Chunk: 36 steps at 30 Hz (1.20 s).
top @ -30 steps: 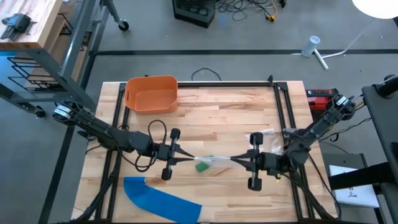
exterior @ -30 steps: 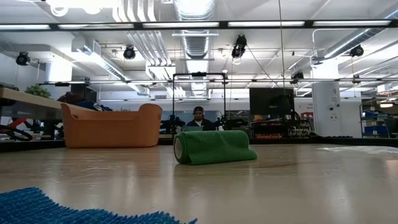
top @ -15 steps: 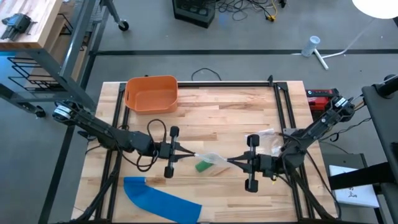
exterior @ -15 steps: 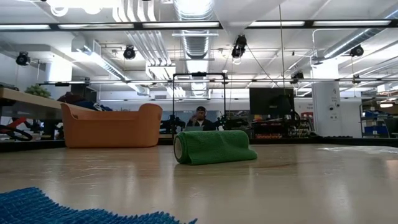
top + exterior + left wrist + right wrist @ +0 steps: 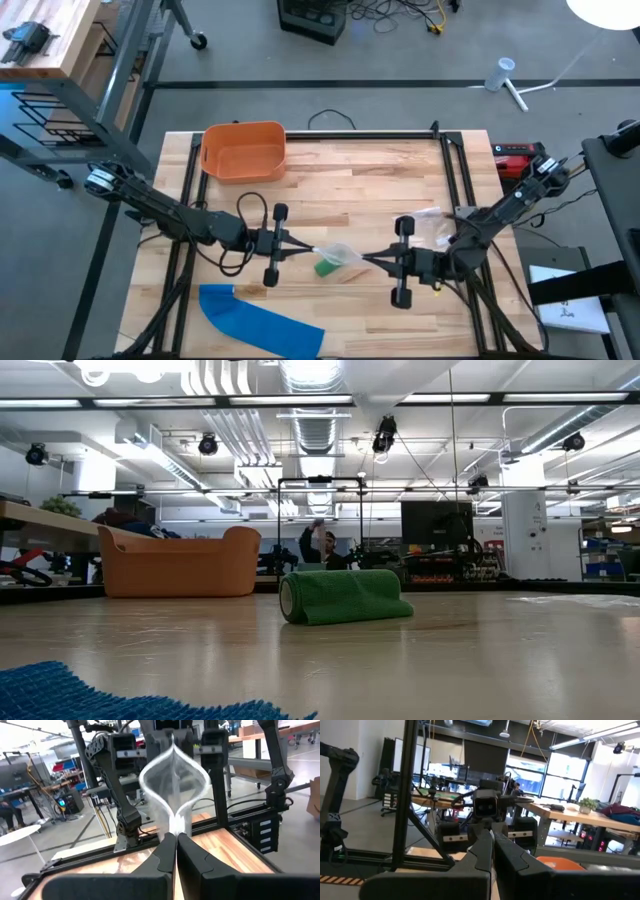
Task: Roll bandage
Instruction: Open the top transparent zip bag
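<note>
A rolled green bandage (image 5: 326, 267) lies on its side on the wooden table (image 5: 350, 190); the low view shows the bandage (image 5: 340, 597) resting there untouched. High above it a clear plastic wrapper (image 5: 335, 252) spans between my two grippers. My left gripper (image 5: 296, 245) is shut on the wrapper's left end and my right gripper (image 5: 372, 262) on its right end. In the left wrist view the wrapper (image 5: 172, 780) bulges open into a loop beyond my left gripper (image 5: 176, 836). The right wrist view looks past my shut right gripper (image 5: 491, 836) at the left arm. My left gripper pinches the wrapper's gathered left end (image 5: 175, 822) between its two fingers, coming level from the table's left. The wrapper is lifted clear of the table and bows open beyond the fingertips. My right gripper pinches the wrapper's right end (image 5: 362, 259), coming roughly level from the table's right. Only a thin sliver of plastic (image 5: 490, 831) shows at the fingertips.
An orange bin (image 5: 243, 150) stands at the far left of the table. A blue cloth (image 5: 255, 318) lies at the near left edge. A scrap of clear plastic (image 5: 430, 222) lies at the right, behind my right arm. A person (image 5: 320, 548) moves in the room beyond.
The wrapper, stretched out flat between the grippers a second ago, now bulges slack in its middle. The green bandage has stayed where it lay.
</note>
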Tool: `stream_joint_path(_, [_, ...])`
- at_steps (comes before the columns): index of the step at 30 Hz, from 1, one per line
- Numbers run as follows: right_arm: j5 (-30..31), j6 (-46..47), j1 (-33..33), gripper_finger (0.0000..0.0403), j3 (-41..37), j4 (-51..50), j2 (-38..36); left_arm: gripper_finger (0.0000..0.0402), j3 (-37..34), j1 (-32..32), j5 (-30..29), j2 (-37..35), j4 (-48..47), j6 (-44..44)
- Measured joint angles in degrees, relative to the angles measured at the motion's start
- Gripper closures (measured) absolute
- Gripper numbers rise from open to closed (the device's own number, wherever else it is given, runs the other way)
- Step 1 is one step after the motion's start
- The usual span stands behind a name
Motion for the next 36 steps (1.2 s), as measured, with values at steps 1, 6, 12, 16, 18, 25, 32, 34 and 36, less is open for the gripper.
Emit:
stream_joint_path(1, [0.0, 0.2, -0.3, 0.0403, 0.0, 0.0, 0.5, 0.0401, 0.5, 0.0, 0.0, 0.0, -0.6, -0.5])
stream_joint_path(6, [0.0, 1.6, -2.5, 0.0403, 0.0, 2.0, 3.2, 0.0401, 4.2, 0.0, 0.0, -0.1, -9.4, -3.4])
stream_joint_path(12, [4.3, 0.0, -4.9, 0.0403, 0.0, 6.1, 4.5, 0.0401, 9.3, -0.3, 0.5, 0.4, -24.2, -6.4])
stream_joint_path(16, [13.4, -0.9, -5.2, 0.0403, 0.0, 5.4, 4.5, 0.0401, 11.3, -1.2, 2.2, 0.4, -28.6, -7.0])
stream_joint_path(18, [11.1, 0.6, -5.3, 0.0403, 0.0, 5.0, 4.6, 0.0401, 11.8, -1.4, 2.2, 0.4, -28.7, -7.5])
stream_joint_path(25, [-14.0, 5.0, -5.2, 0.0403, 0.0, 3.7, 5.7, 0.0401, 11.9, -1.4, -9.9, 0.4, -28.5, -10.1])
stream_joint_path(32, [12.4, 4.7, -5.3, 0.0403, 0.0, 3.8, 6.0, 0.0401, 11.6, -1.4, 1.7, 0.4, -27.2, -7.6])
stream_joint_path(34, [14.1, 5.2, -5.3, 0.0403, 0.0, 3.4, 6.2, 0.0401, 11.5, -1.4, 4.5, 0.4, -26.4, -6.5])
stream_joint_path(36, [5.6, 5.3, -5.3, 0.0403, 0.0, 2.6, 6.4, 0.0401, 11.5, -1.4, 2.8, 0.4, -26.1, -6.4])
